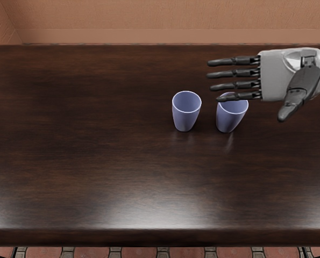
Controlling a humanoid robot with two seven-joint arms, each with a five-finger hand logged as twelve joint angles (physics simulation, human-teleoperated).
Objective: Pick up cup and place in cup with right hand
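Fingers of my right hand extend toward nine o'clock, open, holding nothing, one overlapping the right cup, contact unclear; the left cup stands at that cup's nine o'clock.

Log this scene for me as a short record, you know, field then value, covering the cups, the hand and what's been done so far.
left cup: blue-violet, upright
right cup: same color, upright, partly hidden by the hand
right hand: fingers spread, holding nothing
surface: dark wood table
task status: cups apart, neither placed in the other
left arm: not in view
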